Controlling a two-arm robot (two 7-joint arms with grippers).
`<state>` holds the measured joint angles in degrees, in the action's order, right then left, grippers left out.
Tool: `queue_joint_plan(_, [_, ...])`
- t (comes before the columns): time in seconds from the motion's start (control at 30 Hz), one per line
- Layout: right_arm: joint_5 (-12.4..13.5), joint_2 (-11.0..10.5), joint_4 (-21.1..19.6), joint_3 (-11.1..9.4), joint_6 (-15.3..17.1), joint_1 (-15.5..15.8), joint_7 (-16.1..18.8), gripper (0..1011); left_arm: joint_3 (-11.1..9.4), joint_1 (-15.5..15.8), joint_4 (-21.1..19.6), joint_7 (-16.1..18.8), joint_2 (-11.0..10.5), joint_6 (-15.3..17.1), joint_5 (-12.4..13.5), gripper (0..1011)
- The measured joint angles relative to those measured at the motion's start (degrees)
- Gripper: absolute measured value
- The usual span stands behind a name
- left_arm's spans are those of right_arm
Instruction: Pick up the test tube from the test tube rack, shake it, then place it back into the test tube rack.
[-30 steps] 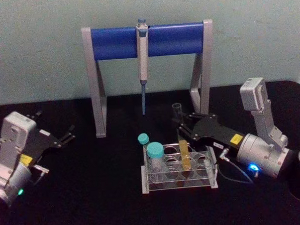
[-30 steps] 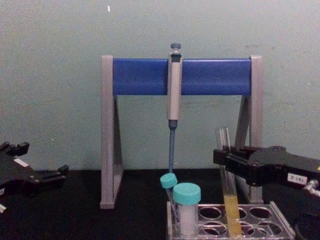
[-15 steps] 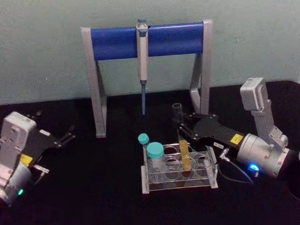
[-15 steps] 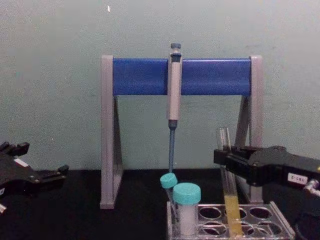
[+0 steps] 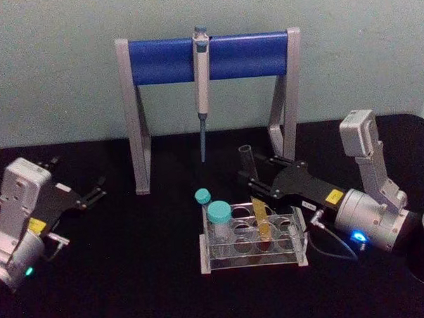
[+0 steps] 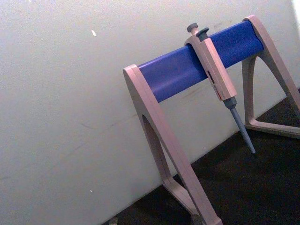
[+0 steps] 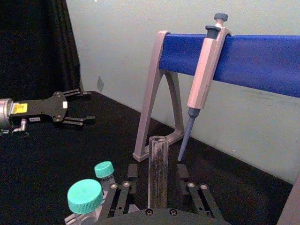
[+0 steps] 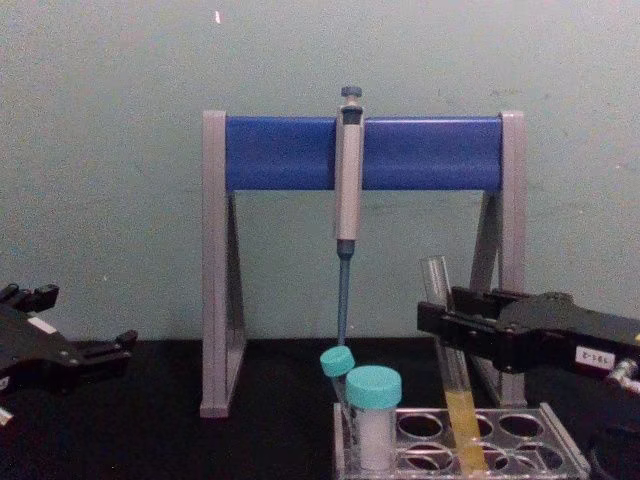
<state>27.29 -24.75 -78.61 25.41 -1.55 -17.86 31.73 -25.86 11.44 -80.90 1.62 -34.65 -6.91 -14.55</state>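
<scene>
In the head view the right gripper (image 5: 254, 184) reaches in from the right and has let go of the tube (image 5: 254, 194), its opening fingers around the upper half, while the tube's yellow-filled lower end sits in a middle hole of the rack (image 5: 250, 236), which lies near the centre of the black table (image 5: 132, 275); the tube leans with its open top toward the left. The left gripper (image 5: 97, 191) is parked far left, fingers spread and empty. The left wrist view looks at the pipette (image 6: 216, 78) hanging on the stand (image 6: 187, 70) against the far wall. In the right wrist view the tube (image 7: 158, 171) rises between the parted fingers (image 7: 118, 199), with two teal-capped vials (image 7: 85, 197) close at its left. In the chest view the right gripper (image 8: 440, 322) has its open fingers around the tube (image 8: 447, 370) above the liquid, the tube's bottom down in the rack (image 8: 560, 450). The tube seems to be in the hole, so finish opening and draw the gripper back, clear of the vials and rim.
</scene>
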Motion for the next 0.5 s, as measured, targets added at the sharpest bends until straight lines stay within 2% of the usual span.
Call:
queue_joint_plan(0.1, [0.0,0.0,0.0,0.0,0.0,0.0,0.0,571,0.0,0.0,0.0,0.0,0.0,0.0,0.0,1001])
queue_joint_plan(0.13, [0.0,0.0,0.0,0.0,-0.01,0.0,0.0,639,0.0,-0.01,0.0,0.0,0.0,0.0,0.0,1001])
queue_joint_plan(0.3, [0.0,0.0,0.0,0.0,-0.02,0.0,0.0,767,0.0,0.0,0.0,0.0,0.0,0.0,0.0,1001])
queue_joint_plan(0.33, [0.0,0.0,0.0,0.0,-0.02,0.0,0.01,834,0.0,0.0,0.0,0.0,0.0,0.0,0.0,1001])
queue_joint_plan(0.5, [0.0,0.0,0.0,0.0,-0.02,0.0,0.0,942,0.0,0.0,0.0,0.0,0.0,0.0,0.0,1001])
